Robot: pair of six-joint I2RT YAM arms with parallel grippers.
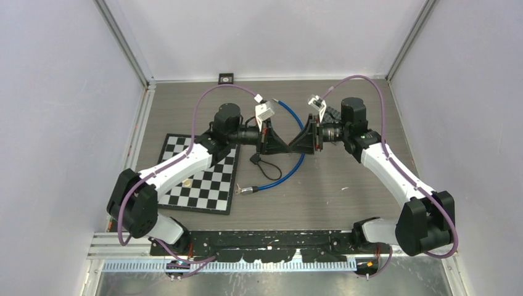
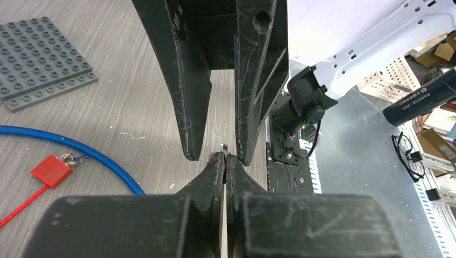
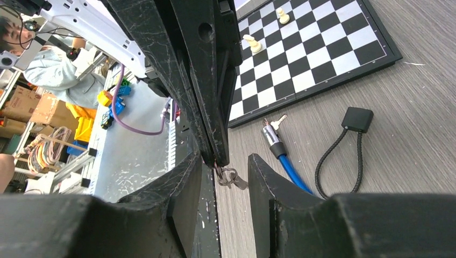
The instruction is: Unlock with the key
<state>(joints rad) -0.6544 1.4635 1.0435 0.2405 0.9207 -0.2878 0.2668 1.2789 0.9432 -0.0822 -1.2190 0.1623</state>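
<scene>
My left gripper (image 1: 292, 147) and right gripper (image 1: 303, 144) meet tip to tip above the middle of the table. The left gripper (image 2: 226, 157) is shut on a thin metal key (image 2: 224, 149). The key's ring (image 3: 232, 177) dangles below the left gripper's tips in the right wrist view. My right gripper (image 3: 226, 158) is open, its fingers (image 2: 188, 107) on either side of those tips and the ring. The blue cable lock (image 1: 295, 168) lies curved on the table below. Its silver end (image 3: 270, 134) has a small silver key-like piece (image 3: 278, 122) at it.
A chessboard (image 1: 200, 176) with a few pale pieces lies at the left. A black cord loop with a tab (image 3: 357, 119) sits beside the cable. A red tag on a red cord (image 2: 51, 171) and a grey studded plate (image 2: 43, 59) show in the left wrist view.
</scene>
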